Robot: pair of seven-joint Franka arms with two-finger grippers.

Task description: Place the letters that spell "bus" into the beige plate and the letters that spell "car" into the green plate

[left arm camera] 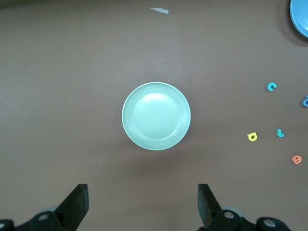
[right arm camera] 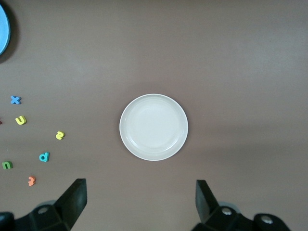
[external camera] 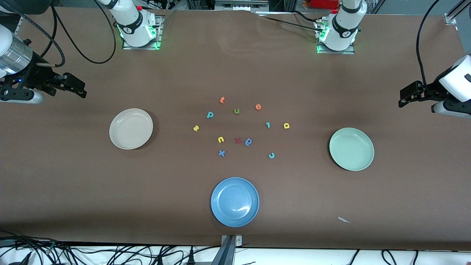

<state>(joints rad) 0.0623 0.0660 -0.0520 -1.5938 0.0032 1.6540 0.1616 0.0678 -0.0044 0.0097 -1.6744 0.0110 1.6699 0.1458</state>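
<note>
Beige plate (right arm camera: 153, 127) is seen under the open, empty right gripper (right arm camera: 139, 202); green plate (left arm camera: 156, 116) is seen under the open, empty left gripper (left arm camera: 143, 204).

Table (external camera: 73, 176): matt brown covering, smooth, faint creases toward the bases. Blue plate (external camera: 220, 213): glossy, bright highlight. Green plate (external camera: 368, 143) and beige plate (external camera: 117, 121): smooth, soft sheen. Letters: matt, foam-like. Right arm's wrist: brushed metal.
</note>
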